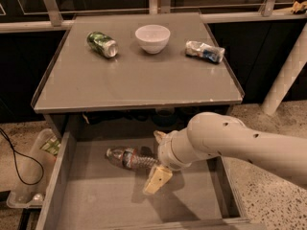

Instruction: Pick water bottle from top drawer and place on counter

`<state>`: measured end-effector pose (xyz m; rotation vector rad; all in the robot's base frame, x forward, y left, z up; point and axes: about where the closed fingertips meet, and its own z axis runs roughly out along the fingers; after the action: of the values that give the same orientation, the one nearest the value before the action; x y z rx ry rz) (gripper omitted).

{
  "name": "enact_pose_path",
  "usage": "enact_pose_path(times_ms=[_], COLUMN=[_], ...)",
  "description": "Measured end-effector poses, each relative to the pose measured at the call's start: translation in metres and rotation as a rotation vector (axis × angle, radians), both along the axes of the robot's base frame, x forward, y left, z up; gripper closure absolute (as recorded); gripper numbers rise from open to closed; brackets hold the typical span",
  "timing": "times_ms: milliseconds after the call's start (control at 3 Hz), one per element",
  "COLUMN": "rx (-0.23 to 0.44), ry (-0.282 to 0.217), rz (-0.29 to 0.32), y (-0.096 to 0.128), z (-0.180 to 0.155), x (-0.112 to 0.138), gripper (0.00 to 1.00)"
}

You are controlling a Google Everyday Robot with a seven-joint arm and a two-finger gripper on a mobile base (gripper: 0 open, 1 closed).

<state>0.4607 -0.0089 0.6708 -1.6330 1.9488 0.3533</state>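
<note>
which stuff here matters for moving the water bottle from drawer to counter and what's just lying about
Belongs to the job: water bottle, lying in the top drawer; counter; gripper, down in the drawer at the bottle, jaws open.

Just lying about: green can, white bowl and silver-and-blue packet on the counter; clear bin on the floor.
</note>
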Motion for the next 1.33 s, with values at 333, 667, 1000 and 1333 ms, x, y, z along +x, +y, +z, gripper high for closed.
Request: enact_pose_path(times_ms=[333,667,1000,1333], rx=[0.08,0.149,0.17,0.127], ry=[-0.021,-0.088,-0.123,-0.144], rz=[0.012,0.07,0.096,0.104], y=[0.006,0.017,0.029,0.039], z=[0.003,-0.001,-0.014,-0.032], x=[-0.005,-0.001,0.003,0.005], gripper=[0.0,0.0,0.0,0.0])
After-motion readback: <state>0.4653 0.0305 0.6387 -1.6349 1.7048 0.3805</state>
